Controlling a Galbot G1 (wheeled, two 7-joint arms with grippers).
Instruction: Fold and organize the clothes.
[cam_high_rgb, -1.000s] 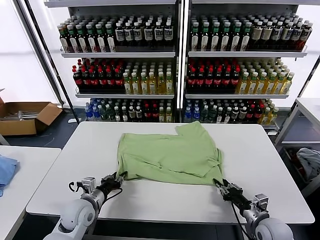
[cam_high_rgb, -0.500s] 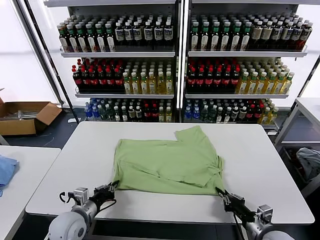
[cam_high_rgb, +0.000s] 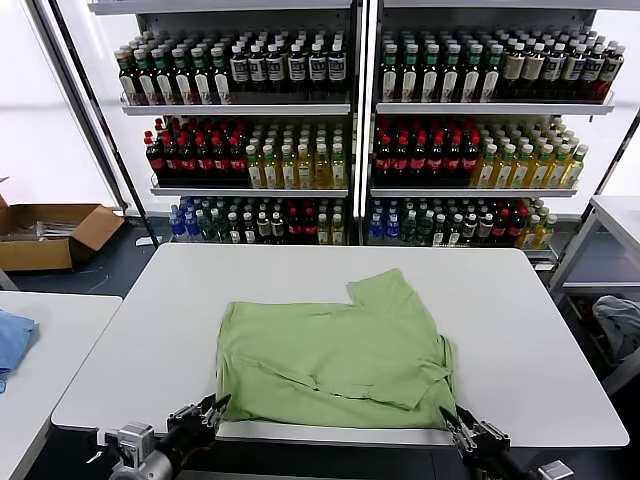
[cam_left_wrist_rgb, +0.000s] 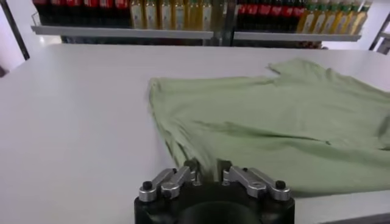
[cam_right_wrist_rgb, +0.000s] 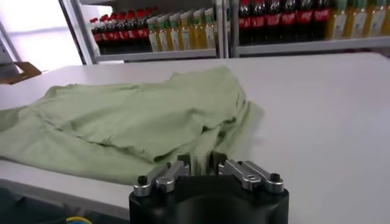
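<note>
Both pincers sit at the bench (cam_high_rgb: 130, 330) front edge; whether the left pincer (cam_high_rgb: 213, 407) or right pincer (cam_high_rgb: 452, 418) grips is unclear. The green shirt (cam_high_rgb: 335, 360) lies folded and rumpled.

The light green shirt (cam_high_rgb: 335, 365) lies spread flat on the white bench (cam_high_rgb: 150, 330), pulled toward the near edge. It is folded over itself, forming a roughly rectangular shape with soft wrinkles and a diagonal fold line across the middle. One short sleeve (cam_high_rgb: 385, 290) projects from the far side. The near hem runs along, and just short of, the bench's front edge.
</note>
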